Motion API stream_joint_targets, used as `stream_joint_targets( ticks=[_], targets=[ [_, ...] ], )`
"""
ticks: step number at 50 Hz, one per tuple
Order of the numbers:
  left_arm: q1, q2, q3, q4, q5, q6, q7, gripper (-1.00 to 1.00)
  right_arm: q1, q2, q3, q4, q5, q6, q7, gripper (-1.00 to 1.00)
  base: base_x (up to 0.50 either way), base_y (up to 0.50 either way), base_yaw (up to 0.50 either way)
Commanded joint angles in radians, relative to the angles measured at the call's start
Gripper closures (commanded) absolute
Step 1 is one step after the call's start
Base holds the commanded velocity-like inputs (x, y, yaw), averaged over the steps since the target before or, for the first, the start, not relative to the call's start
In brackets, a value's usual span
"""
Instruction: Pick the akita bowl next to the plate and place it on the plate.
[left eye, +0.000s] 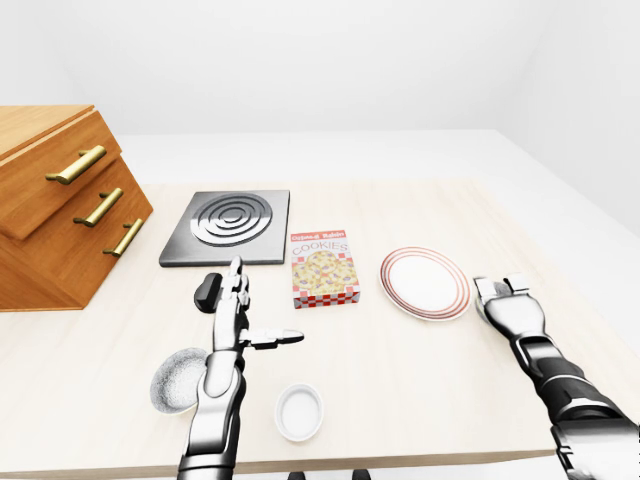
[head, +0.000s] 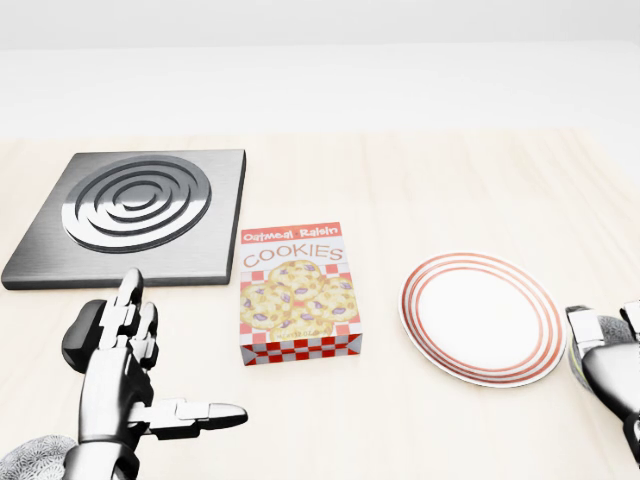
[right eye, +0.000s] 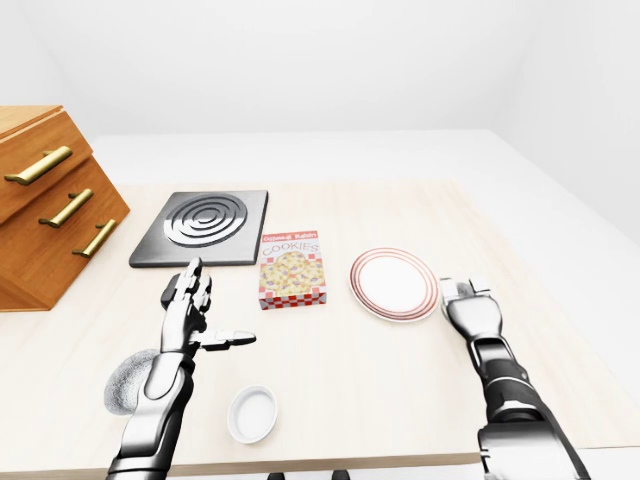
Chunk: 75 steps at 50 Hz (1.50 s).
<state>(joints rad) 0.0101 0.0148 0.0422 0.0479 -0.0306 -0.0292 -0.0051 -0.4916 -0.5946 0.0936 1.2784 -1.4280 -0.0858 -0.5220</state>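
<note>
In the left-eye view, our silver right hand (left eye: 508, 305) covers the akita bowl just right of the red-rimmed white plate (left eye: 425, 283); its grip we cannot tell. In the head view, our left hand (head: 125, 385) hovers released beside the cookie box (head: 297, 292).

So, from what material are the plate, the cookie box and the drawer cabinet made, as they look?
The plate looks like glazed ceramic: smooth white with red rings and a soft sheen. The cookie box seems printed cardboard, matte, with flat faces and sharp edges. The drawer cabinet looks like varnished wood, with visible grain, and its handles seem brass-coloured metal. As these are renders, the materials are only apparent.
</note>
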Motion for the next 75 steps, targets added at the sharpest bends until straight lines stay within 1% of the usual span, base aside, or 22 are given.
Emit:
stream_joint_targets(
  ticks=[1,2,5,7,9,11,13,19,21,28,34,38,40,46,53,54,58,62,66,67,74,75],
  targets=[
    [-0.003,-0.002,-0.004,-0.006,-0.001,0.002,-0.001,-1.00,-0.048,0.106,0.003,0.018,0.054,-0.001,-0.002,1.00,0.00,0.00,0.00],
    [-0.001,0.000,-0.007,-0.004,0.008,-0.005,-0.001,-1.00,-0.049,0.104,0.003,0.015,0.054,-0.001,-0.002,1.00,0.00,0.00,0.00],
    [-0.002,0.000,-0.005,-0.007,0.005,-0.001,-0.003,-1.00,-0.054,0.098,-0.002,0.011,0.058,-0.001,-0.002,1.00,0.00,0.00,0.00],
    [-0.002,-0.001,-0.006,-0.002,0.005,-0.005,-0.004,-1.00,-0.055,0.097,-0.003,0.013,0.058,-0.001,-0.002,1.00,0.00,0.00,0.00],
    [0.000,-0.002,-0.006,-0.009,0.005,0.003,-0.003,-1.00,-0.057,0.093,-0.006,0.013,0.061,-0.001,-0.002,1.00,0.00,0.00,0.00],
    [-0.001,-0.002,-0.006,-0.008,0.004,0.002,-0.003,-1.00,-0.057,0.090,-0.008,0.012,0.064,-0.001,-0.002,1.00,0.00,0.00,0.00],
    [-0.001,-0.002,-0.005,0.005,0.003,-0.009,-0.005,-1.00,-0.056,0.081,-0.011,0.008,0.066,-0.001,-0.002,1.00,0.00,0.00,0.00],
    [0.002,-0.004,-0.009,-0.012,0.005,0.008,0.000,-1.00,-0.055,0.053,-0.022,0.003,0.077,-0.001,-0.002,1.00,0.00,0.00,0.00],
    [0.002,-0.003,-0.008,-0.004,0.005,0.002,-0.002,-1.00,-0.055,0.046,-0.027,0.002,0.082,-0.001,-0.002,1.00,0.00,0.00,0.00],
    [0.001,-0.002,-0.007,0.004,0.005,-0.003,-0.004,-1.00,-0.053,0.000,-0.048,-0.007,0.107,-0.001,-0.002,1.00,0.00,0.00,0.00],
    [0.002,-0.003,-0.009,-0.003,0.005,0.005,-0.003,-1.00,-0.056,-0.059,-0.084,-0.035,0.155,-0.001,-0.002,1.00,0.00,0.00,0.00],
    [0.004,-0.003,-0.009,-0.002,0.005,0.003,-0.005,-1.00,-0.046,-0.077,-0.094,-0.053,0.167,-0.001,-0.002,1.00,0.00,0.00,0.00],
    [0.005,-0.003,-0.010,-0.009,0.005,0.009,-0.004,-1.00,-0.036,-0.090,-0.103,-0.064,0.175,-0.001,-0.002,1.00,0.00,0.00,0.00],
    [0.004,-0.003,-0.009,-0.001,0.006,0.000,-0.005,-1.00,-0.030,-0.114,-0.117,-0.083,0.184,-0.001,-0.002,1.00,0.00,0.00,0.00],
    [0.007,-0.003,-0.011,-0.010,0.006,0.006,-0.005,-1.00,-0.026,-0.148,-0.162,-0.166,0.218,-0.001,-0.002,1.00,0.00,0.00,0.00],
    [0.009,-0.004,-0.011,-0.020,0.007,0.014,-0.004,-1.00,-0.020,-0.154,-0.174,-0.199,0.228,-0.001,-0.002,1.00,0.00,0.00,0.00],
    [0.006,-0.003,-0.009,-0.004,0.005,0.002,-0.007,-1.00,0.000,-0.151,-0.215,-0.314,0.256,-0.001,-0.002,1.00,0.00,0.00,0.00],
    [0.008,-0.004,-0.011,-0.011,0.006,0.007,-0.005,-1.00,0.008,-0.144,-0.252,-0.431,0.252,-0.001,-0.002,1.00,0.00,0.00,0.00],
    [0.006,-0.003,-0.009,-0.005,0.004,0.003,-0.006,-1.00,0.017,-0.130,-0.278,-0.527,0.237,-0.001,-0.002,1.00,0.00,0.00,0.00],
    [0.005,-0.003,-0.008,0.001,0.003,-0.002,-0.007,-1.00,0.018,-0.124,-0.288,-0.567,0.238,-0.001,-0.002,1.00,0.00,0.00,0.00],
    [0.004,-0.003,-0.009,-0.005,0.003,0.004,-0.007,-1.00,0.001,-0.095,-0.308,-0.649,0.232,-0.001,-0.002,1.00,0.00,0.00,0.00],
    [0.005,-0.004,-0.010,-0.013,0.002,0.010,-0.007,-1.00,-0.006,-0.093,-0.298,-0.660,0.214,-0.001,-0.002,1.00,0.00,0.00,0.00]
  ],
)
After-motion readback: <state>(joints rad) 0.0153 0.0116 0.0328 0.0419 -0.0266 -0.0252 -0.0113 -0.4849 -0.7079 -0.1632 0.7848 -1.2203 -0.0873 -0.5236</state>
